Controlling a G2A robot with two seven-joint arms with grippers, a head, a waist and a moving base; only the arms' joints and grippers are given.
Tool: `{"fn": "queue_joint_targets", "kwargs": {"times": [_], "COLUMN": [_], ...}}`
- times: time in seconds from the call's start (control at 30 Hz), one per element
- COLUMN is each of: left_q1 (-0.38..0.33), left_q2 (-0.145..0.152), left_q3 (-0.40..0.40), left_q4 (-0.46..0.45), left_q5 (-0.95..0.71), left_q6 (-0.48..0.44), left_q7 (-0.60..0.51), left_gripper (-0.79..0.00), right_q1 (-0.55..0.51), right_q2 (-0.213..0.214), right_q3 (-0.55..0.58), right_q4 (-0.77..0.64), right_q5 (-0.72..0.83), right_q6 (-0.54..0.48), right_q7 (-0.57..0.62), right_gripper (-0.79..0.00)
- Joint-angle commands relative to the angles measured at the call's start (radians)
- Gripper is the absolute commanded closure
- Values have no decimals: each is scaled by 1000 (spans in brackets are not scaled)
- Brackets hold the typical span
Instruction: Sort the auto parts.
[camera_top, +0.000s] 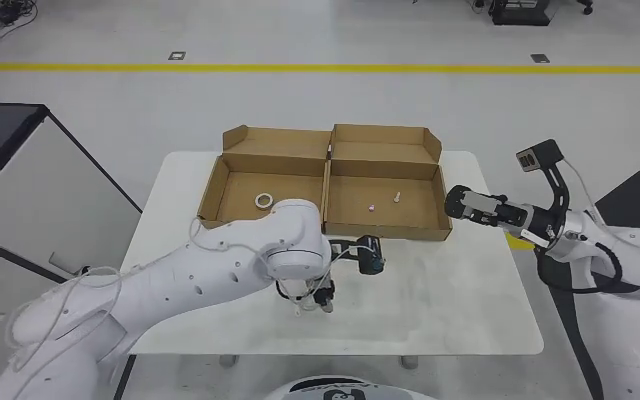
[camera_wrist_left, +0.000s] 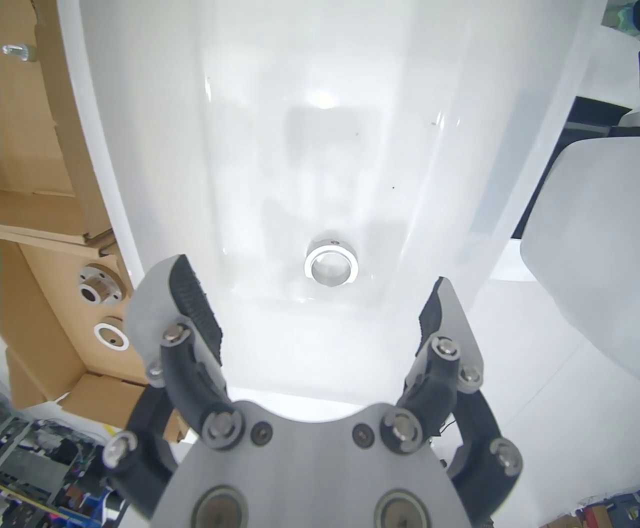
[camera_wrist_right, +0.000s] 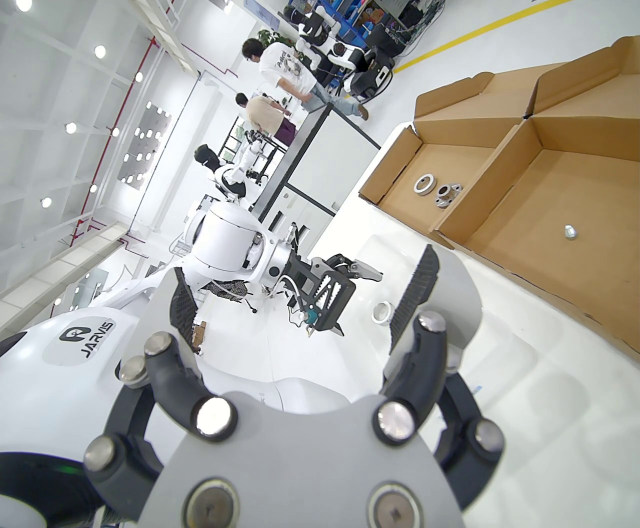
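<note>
Collar ring (camera_wrist_left: 331, 264) sits flat on the white table (camera_wrist_left: 310, 125), just ahead of your left gripper (camera_wrist_left: 320, 310), jaws spread wide. Your right gripper (camera_wrist_right: 305, 285) is wide open too, just beside the right box (camera_wrist_right: 575, 200) with a small bolt (camera_wrist_right: 568, 231). The left box (camera_wrist_right: 400, 160) has a ring (camera_wrist_right: 424, 184) and a flanged hub (camera_wrist_right: 446, 194).

My left gripper (camera_wrist_left: 312, 307) is silver plate with black links, its pads (camera_wrist_left: 192, 300) black and finely ribbed; my right gripper (camera_wrist_right: 300, 300) wears the same silver and black; the table (camera_top: 470, 300) is glossy white; the collar ring (camera_wrist_left: 331, 263) on it is bright silver; the left box (camera_top: 215, 185) and right box (camera_top: 385, 145) are plain tan cardboard; the flanged hub (camera_wrist_left: 97, 287) is silver metal; the floor (camera_top: 300, 100) is pale grey, crossed by a yellow line (camera_top: 320, 68).
</note>
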Motion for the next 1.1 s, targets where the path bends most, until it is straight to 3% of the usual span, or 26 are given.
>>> {"fn": "queue_joint_targets", "kwargs": {"times": [0.0, 0.4, 0.63, 1.07], "left_q1": [-10, -52, -71, -23], "left_q2": [0, 0, -17, -54], "left_q3": [9, 83, 155, 155], "left_q4": [-2, 29, 67, 134], "left_q5": [-11, 2, 27, 87], "left_q6": [1, -1, 0, -2], "left_q7": [0, 0, 0, 0], "left_gripper": [-736, -603, -619, -508], "right_q1": [0, 0, 0, 0], "right_q2": [0, 0, 0, 0], "right_q3": [0, 0, 0, 0], "right_q4": [0, 0, 0, 0], "right_q5": [0, 0, 0, 0], "right_q6": [0, 0, 0, 0], "right_q7": [0, 0, 0, 0], "right_gripper": [-785, -785, -785, -785]}}
